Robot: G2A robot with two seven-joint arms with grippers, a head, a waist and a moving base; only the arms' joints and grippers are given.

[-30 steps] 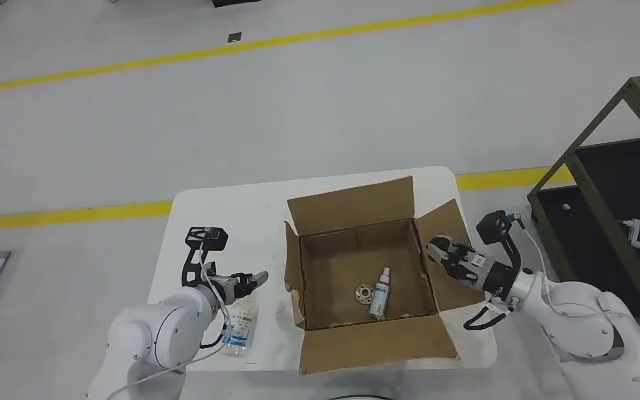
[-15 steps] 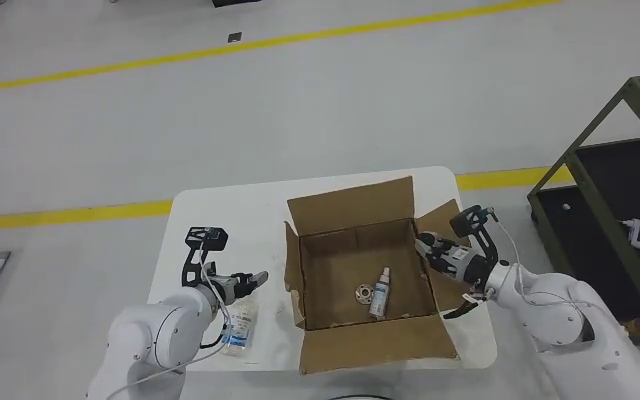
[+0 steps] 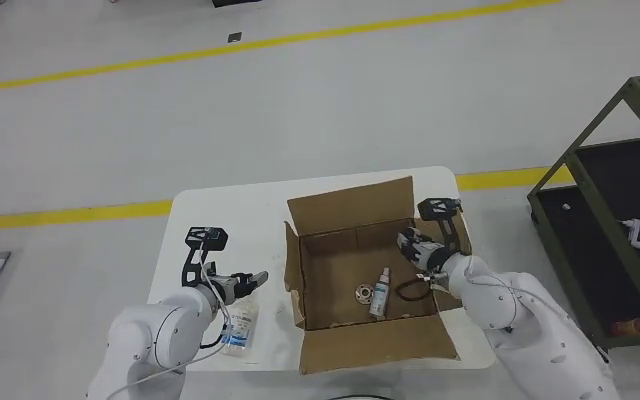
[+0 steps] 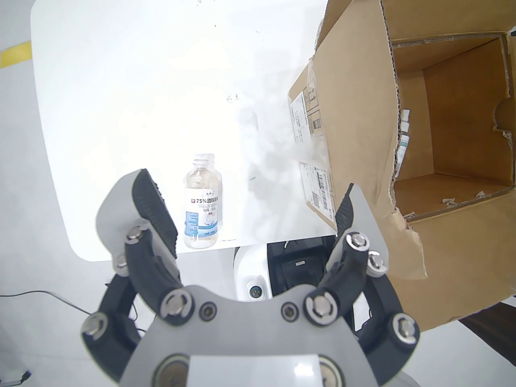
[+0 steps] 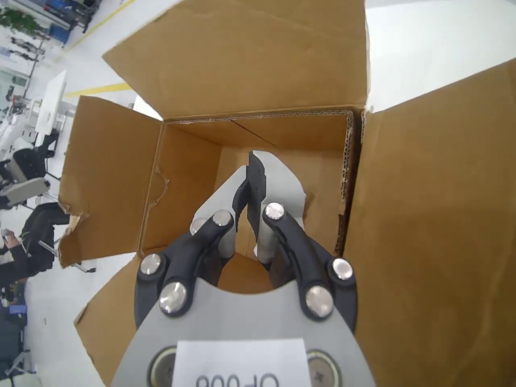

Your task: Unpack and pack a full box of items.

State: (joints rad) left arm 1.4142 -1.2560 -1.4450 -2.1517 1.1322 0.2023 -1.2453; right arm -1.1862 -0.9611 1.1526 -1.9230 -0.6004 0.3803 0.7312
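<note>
1. The step in hand looks like unpacking. The right gripper (image 5: 252, 179) is poised at the right-hand rim of the open brown cardboard box (image 3: 340, 270) and aimed down into it. Its two fingers are pressed almost together with nothing between them.
2. The next move, I'd judge, calls for spreading those fingers, dropping toward the box floor and straddling the slim clear spray bottle (image 3: 380, 293). That bottle lies on its side on the right half of the box floor. The box's right wall is well clear of it, so the outer finger gets enough room.
3. Also inside the box, just left of the spray bottle, sits a small round silvery part (image 3: 362, 293). I cannot tell whether the two touch.
4. Outside the box, to its left on the white table (image 3: 230, 210), a clear plastic bottle with a white-and-blue label (image 4: 201, 203) lies flat, apparently already unpacked.
5. The left gripper (image 4: 246, 195) hovers left of the box, above that bottle, with its fingers spread wide and empty.
</note>
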